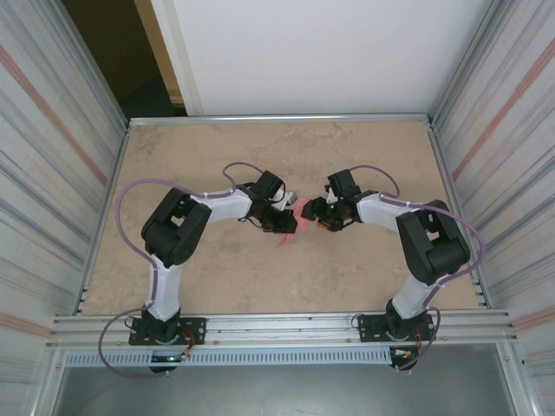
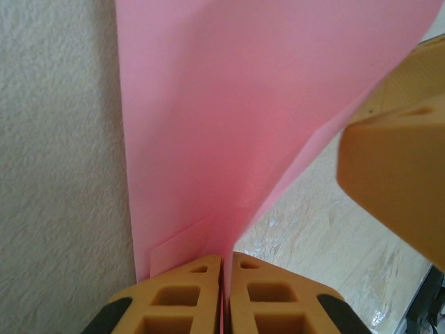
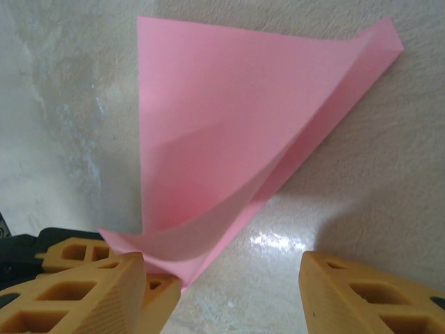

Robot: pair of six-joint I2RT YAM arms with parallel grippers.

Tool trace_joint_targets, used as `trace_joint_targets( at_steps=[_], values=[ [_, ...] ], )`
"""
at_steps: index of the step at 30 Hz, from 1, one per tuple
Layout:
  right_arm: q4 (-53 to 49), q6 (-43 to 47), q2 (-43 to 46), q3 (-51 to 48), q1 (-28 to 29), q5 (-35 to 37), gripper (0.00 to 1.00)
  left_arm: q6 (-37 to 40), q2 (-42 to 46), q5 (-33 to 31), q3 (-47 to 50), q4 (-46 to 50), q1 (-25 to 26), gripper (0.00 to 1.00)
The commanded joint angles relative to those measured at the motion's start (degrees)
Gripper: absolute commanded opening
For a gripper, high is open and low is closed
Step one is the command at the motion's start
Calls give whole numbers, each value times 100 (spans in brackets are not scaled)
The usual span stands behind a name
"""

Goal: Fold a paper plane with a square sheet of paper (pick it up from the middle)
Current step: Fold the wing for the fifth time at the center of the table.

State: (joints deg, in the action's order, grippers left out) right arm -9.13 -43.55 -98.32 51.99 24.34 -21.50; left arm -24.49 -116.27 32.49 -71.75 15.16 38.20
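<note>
The square sheet of paper (image 3: 222,132) is pink and folded over on itself into a pointed, half-open shape with straight creases. It is held just above the table's middle (image 1: 285,240). My left gripper (image 2: 226,261) is shut on one of its lower edges, and the sheet (image 2: 236,118) rises away from the orange fingers. My right gripper (image 3: 222,264) faces it from the right with its jaws open. The paper's lower tip lies beside its left finger (image 3: 104,292) and nothing is between the pads. The two grippers (image 1: 292,222) (image 1: 317,214) nearly touch.
The beige marbled table (image 1: 260,147) is bounded by a metal rail (image 1: 286,328) at the near edge and corrugated walls (image 1: 52,173) on both sides. Both arms are bent inward, elbows out toward the walls.
</note>
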Motion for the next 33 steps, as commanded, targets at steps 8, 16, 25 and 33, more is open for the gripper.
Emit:
trace_joint_targets(
  at_steps=[8, 16, 25, 33],
  values=[
    [-349, 192, -492, 334, 71, 198, 57, -104, -73, 314, -138, 138, -66, 13],
    [-623, -9, -989, 515, 88, 431, 55, -71, 464, 321, 124, -111, -67, 21],
    [-684, -67, -1132, 602, 104, 405, 56, 30, 993, -59, 625, -103, -67, 32],
    [-775, -107, -1201, 664, 107, 410, 58, 7, 947, -114, 738, -41, -40, 34]
  ],
)
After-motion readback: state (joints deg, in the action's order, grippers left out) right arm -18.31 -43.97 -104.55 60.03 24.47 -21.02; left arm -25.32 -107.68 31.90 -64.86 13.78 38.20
